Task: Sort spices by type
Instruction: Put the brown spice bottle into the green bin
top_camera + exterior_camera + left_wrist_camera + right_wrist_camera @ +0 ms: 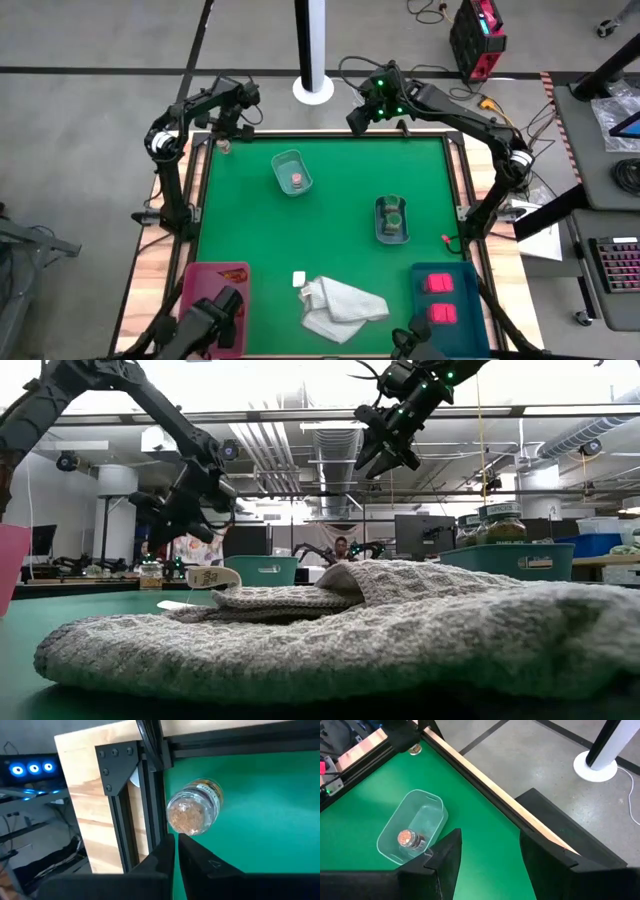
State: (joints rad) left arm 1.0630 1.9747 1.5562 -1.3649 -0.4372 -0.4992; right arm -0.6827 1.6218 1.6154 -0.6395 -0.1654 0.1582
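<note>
Left wrist view: left tool (176,851) together beside jar (194,810); right tool (487,851) apart.

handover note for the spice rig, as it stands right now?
Left gripper: shut and empty, at the far left corner of the mat, just short of a clear jar standing upright there.
Right gripper: open, empty, raised over the far edge.
Done: one pink-topped jar in the far clear tray; two greenish jars in the middle tray; two red blocks in the blue bin; a red-orange packet in the pink bin.
Left: the corner jar, and a small white item beside the cloth.
</note>
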